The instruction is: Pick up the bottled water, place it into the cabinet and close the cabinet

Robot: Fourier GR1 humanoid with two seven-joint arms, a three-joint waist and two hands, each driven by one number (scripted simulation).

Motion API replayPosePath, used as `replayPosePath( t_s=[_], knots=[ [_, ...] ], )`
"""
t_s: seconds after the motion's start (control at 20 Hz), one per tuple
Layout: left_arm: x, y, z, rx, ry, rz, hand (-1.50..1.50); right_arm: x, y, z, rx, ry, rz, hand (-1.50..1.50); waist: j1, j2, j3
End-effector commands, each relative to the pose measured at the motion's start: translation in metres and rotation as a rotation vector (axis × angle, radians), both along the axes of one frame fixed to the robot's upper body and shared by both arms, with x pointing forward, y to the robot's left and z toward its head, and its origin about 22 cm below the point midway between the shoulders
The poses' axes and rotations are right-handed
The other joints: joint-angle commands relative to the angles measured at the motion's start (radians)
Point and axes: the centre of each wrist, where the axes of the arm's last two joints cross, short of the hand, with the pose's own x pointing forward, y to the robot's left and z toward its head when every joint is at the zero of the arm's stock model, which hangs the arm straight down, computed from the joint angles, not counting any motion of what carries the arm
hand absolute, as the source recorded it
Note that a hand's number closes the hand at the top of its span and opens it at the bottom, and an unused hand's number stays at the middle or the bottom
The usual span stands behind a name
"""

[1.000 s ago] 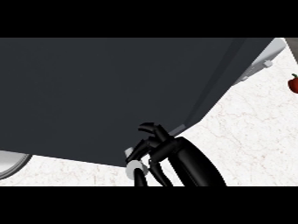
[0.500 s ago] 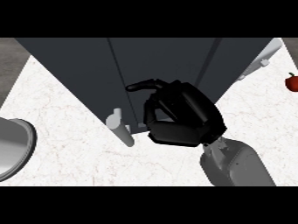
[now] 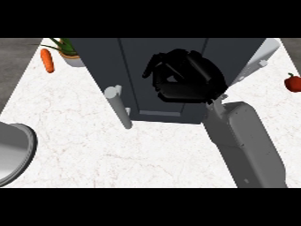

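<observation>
The robot's right hand (image 3: pixel 185 81), black, hangs over the front of a dark cabinet (image 3: pixel 100 57) on the white desk (image 3: pixel 114 154). Whether it is open or closed on anything cannot be told. The bottled water is not visible and may be hidden by the hand. The forearm is clear of the cabinet's pale handle (image 3: pixel 114 95). Left of the cabinet are a carrot (image 3: pixel 47 60), a potted plant (image 3: pixel 65 46) and a grey bowl (image 3: pixel 6 154). To its right is a red pepper (image 3: pixel 295 82).

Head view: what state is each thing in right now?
Cabinet: doors look closed, not certain.
Right hand: fingers curled, nothing visible in it, over the cabinet front.
Carrot: lying on the counter.
Pepper: on the counter, right of cabinet.
Bottle: not visible.
</observation>
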Motion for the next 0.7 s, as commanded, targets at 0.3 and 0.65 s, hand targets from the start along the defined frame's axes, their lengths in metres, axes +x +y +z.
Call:
replayPosePath(
  t_s=[0.3,0.65],
  knots=[
    [-0.001,-0.007,0.015,-0.006,-0.002,-0.015,-1.5,0.04,0.017,-0.001,-0.033,0.004,0.014,1.5,0.017,0.015,-0.006],
    [0.004,0.0,0.011,-0.009,0.014,-0.054,-1.5,0.036,0.031,0.022,0.028,0.012,0.108,1.5,0.033,0.017,-0.007]
  ],
)
